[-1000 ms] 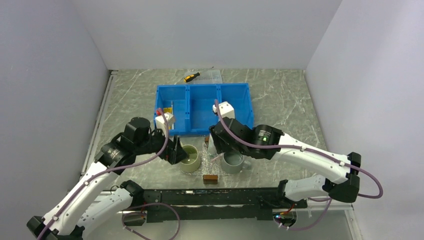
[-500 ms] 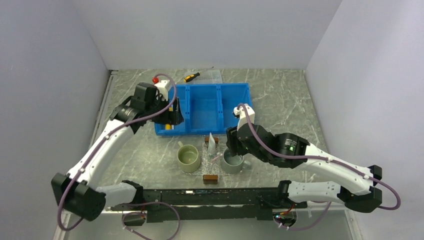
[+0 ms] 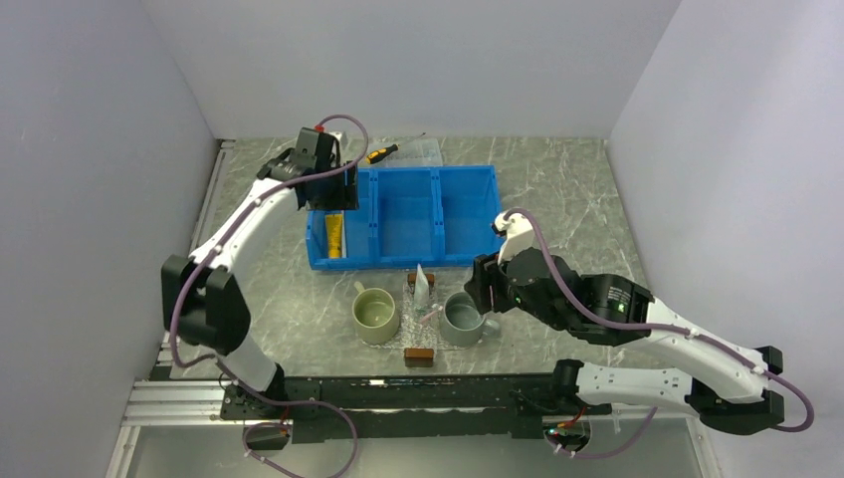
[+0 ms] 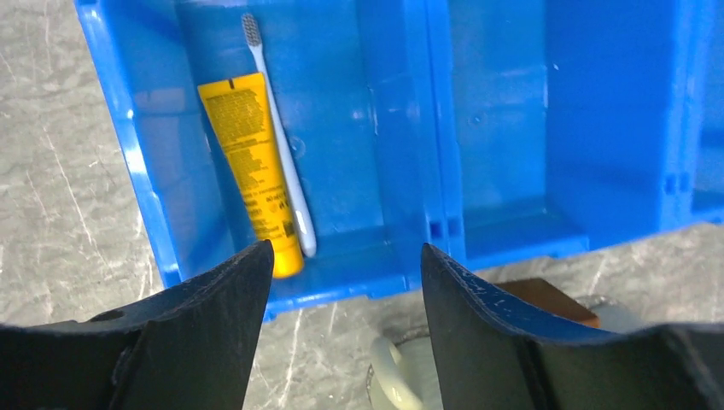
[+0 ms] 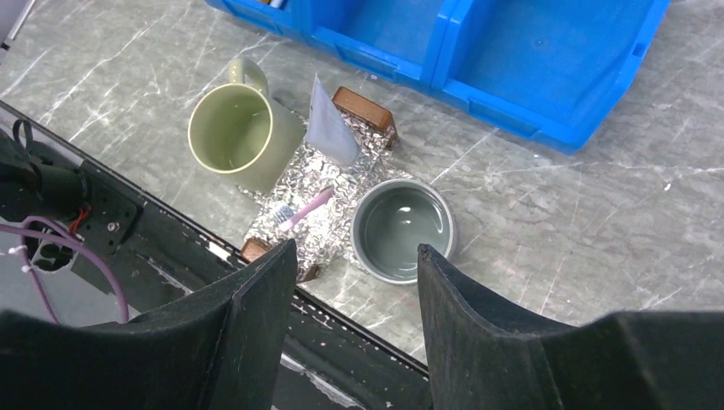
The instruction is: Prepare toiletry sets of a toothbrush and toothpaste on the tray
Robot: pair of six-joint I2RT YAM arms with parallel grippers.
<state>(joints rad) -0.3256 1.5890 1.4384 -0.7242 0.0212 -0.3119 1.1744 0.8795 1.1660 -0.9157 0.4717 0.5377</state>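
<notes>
Since a second ago the left arm has been swung away from the green mug (image 3: 376, 311) to the far left corner of the blue bin (image 3: 408, 214), and the right arm has been drawn back to the right of the grey mug (image 3: 463, 319). The left claw (image 4: 341, 256) is seen with its fingers parted and nothing between them. Just ahead of it, in the bin's left compartment, a yellow tube (image 4: 252, 166) is laid flat, with a second toothbrush (image 4: 277, 145) laid along its side. The right claw (image 5: 354, 252) is likewise held apart and empty. Ahead of it the tray (image 5: 333, 175) is set between the two mugs. The toothpaste (image 5: 329, 120) is stood upright at the tray's end farther from the claw, and the toothbrush (image 5: 306, 207) is laid on the tray nearer the claw.
</notes>
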